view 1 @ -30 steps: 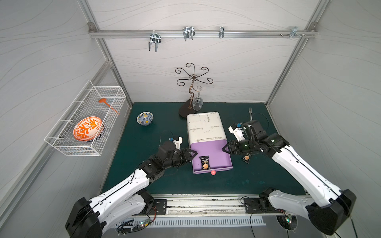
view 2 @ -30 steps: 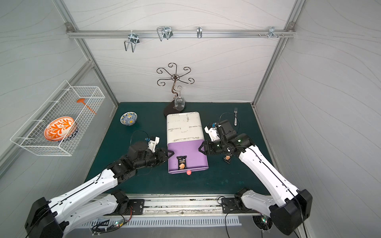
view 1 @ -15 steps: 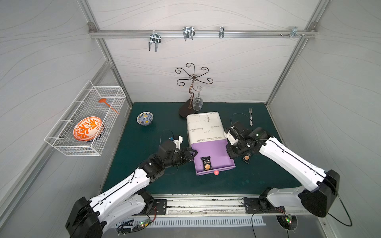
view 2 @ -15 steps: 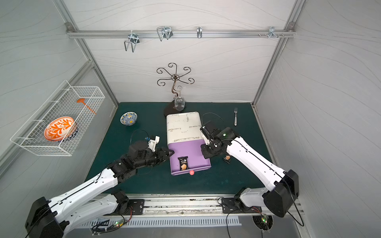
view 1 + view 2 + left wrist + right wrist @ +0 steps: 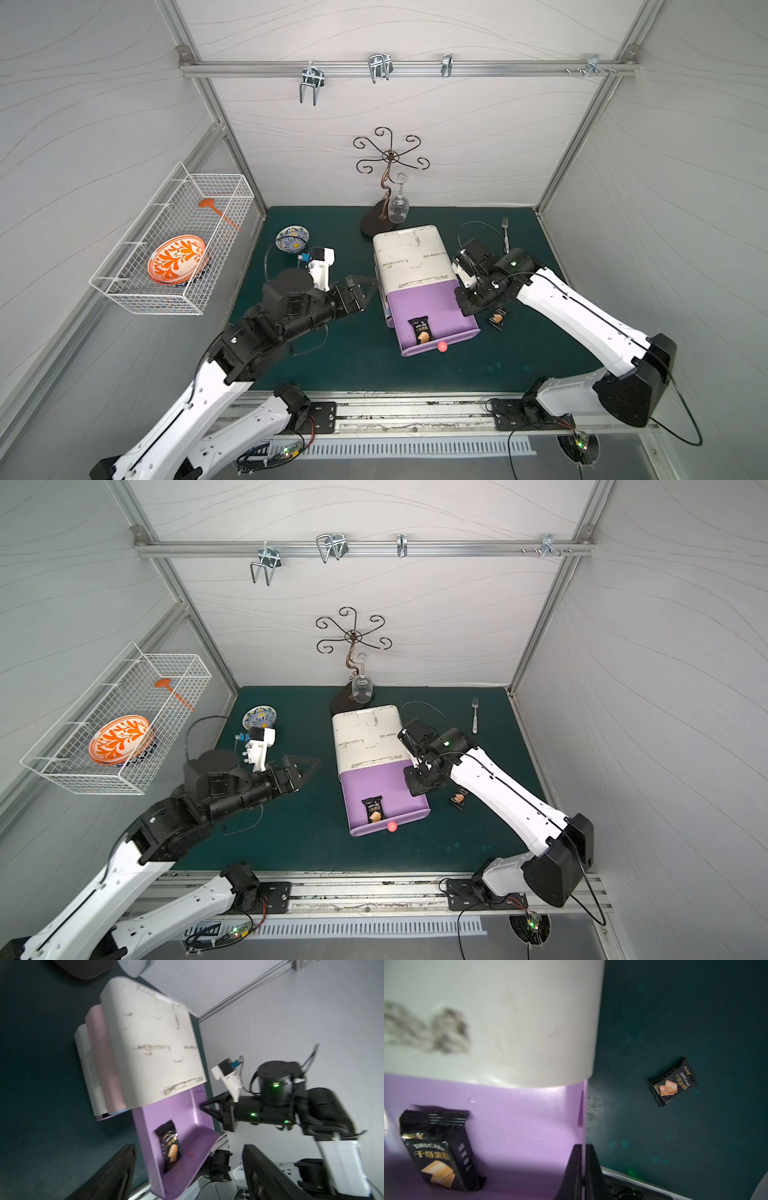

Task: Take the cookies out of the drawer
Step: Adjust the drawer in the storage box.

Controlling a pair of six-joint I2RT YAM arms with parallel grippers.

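Packet (image 5: 419,330) lies lengthwise along drawer (image 5: 451,305); right gripper (image 5: 582,1160) clamped on drawer wall, left gripper (image 5: 365,289) spread, empty.

Right wrist view. Loose black cookie packet (image 5: 673,1082) on the table (image 5: 695,1012): white lettering "DRYCAKE", with the characters 干烙蛋糕 alongside. The small print near the packet's top edge is illegible.

Second black cookie packet (image 5: 440,1151) in the purple drawer (image 5: 519,1118): "DRYCAK", final letter lost at a fold. Below it is 干烙蛋糕. Side-panel characters are blurred.

White cabinet top (image 5: 149,1032): dark scuffed markings, none legible.

In both top views the packet print is too small to read.
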